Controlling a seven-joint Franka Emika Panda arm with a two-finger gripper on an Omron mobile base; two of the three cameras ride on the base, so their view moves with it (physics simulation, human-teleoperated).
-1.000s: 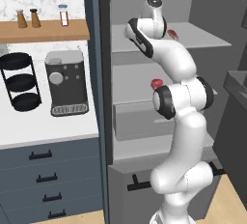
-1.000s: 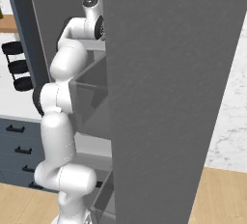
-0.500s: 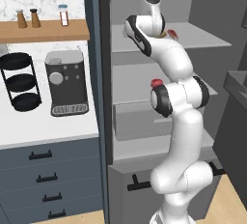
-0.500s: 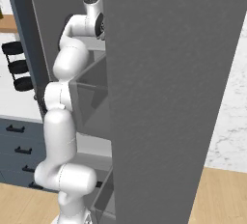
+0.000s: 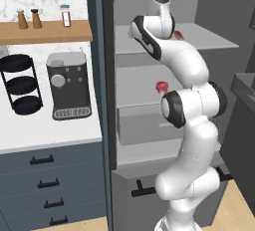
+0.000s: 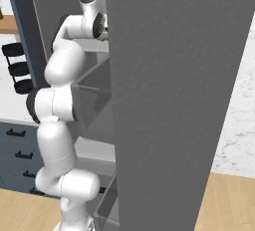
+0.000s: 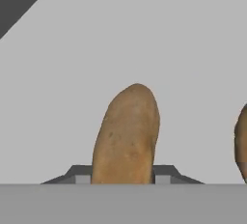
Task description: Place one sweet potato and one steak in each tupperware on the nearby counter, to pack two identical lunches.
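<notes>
In the hand view a brown sweet potato (image 7: 126,131) lies on the grey fridge shelf (image 7: 144,39), and my gripper (image 7: 123,177) is shut on its near end, one finger tip pressed against each side. A second sweet potato (image 7: 241,143) shows at the right edge of that view. From the left base view my hand (image 5: 167,26) reaches onto the upper shelf of the open fridge. A small red item (image 5: 160,86) sits on the shelf below; I cannot tell if it is a steak. The white counter (image 5: 50,133) lies left of the fridge. The tupperware is out of view.
A dark coffee machine (image 5: 68,85) and a black three-tier rack (image 5: 19,83) stand on the counter. Shakers line a wooden wall shelf (image 5: 45,30). The open fridge door (image 6: 174,90) stands close on the arm's right. A grey drawer (image 5: 144,125) sits low in the fridge.
The jaws have closed in from wide open onto the sweet potato. The arm has hardly moved on the upper shelf.
</notes>
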